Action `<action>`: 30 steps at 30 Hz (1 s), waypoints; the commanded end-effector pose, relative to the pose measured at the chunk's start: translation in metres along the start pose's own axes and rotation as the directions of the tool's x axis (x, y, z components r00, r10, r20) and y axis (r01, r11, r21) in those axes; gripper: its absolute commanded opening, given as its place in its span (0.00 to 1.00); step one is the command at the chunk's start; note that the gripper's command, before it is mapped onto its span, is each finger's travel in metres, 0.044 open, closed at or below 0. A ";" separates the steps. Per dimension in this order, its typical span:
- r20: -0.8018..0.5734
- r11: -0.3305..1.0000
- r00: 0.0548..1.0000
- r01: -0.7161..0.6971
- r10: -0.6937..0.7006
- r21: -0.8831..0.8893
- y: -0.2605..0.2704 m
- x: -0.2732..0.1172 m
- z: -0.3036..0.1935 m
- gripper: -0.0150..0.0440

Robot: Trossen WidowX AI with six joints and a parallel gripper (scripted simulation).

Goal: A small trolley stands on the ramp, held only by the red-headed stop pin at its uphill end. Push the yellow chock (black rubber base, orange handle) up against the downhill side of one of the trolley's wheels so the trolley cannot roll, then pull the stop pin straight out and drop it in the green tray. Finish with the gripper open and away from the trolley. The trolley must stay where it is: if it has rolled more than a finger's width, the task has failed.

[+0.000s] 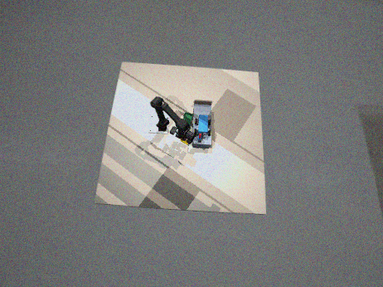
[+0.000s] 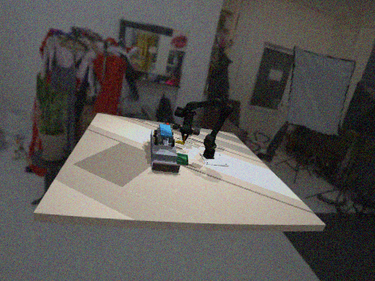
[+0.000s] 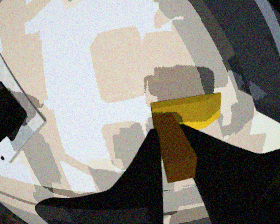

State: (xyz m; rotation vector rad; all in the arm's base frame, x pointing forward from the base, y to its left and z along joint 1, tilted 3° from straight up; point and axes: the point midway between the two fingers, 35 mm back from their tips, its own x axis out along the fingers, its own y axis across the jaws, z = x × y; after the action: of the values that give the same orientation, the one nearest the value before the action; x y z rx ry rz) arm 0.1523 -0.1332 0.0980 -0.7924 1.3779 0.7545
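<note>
Gripper [image 1: 187, 141] [image 2: 183, 141] [image 3: 166, 132] pinched on chock [image 1: 184, 142] [image 2: 180, 142] [image 3: 202, 107] by handle [image 3: 181, 156]. Top view: chock off ramp, between seven and eight o'clock of trolley [image 1: 203, 124] [image 2: 165, 130]. Probably light, stiff; handle best hold, rubber base likely grippy.

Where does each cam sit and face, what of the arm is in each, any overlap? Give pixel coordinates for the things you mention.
Top: high above the table [image 1: 232, 80] [image 2: 162, 200], looking down on the arm and ramp [image 1: 202, 109] [image 2: 165, 154]; whole arm shows.
Exterior: beyond a table edge, looking across it toward the clothes rack and wall; whole arm shows, base right of the ramp.
Wrist: on the arm near the gripper [image 3: 172, 131], looking past its dark fingers at the chock [image 3: 192, 107]; part of the base at left.
Top and exterior share the trolley [image 1: 203, 124] [image 2: 165, 131] and green tray [image 1: 187, 118] [image 2: 183, 159].
</note>
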 end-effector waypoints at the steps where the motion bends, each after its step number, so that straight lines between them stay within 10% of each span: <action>1: 0.001 1.000 1.000 0.010 -0.010 -0.005 -0.001 -0.015 0.000 0.25; 30: 0.001 1.000 1.000 0.010 -0.010 -0.005 -0.002 -0.105 0.000 0.25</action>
State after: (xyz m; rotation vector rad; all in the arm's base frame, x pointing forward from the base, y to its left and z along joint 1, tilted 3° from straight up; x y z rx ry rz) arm 0.1471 -0.1337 0.1932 -0.7995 1.3751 0.7465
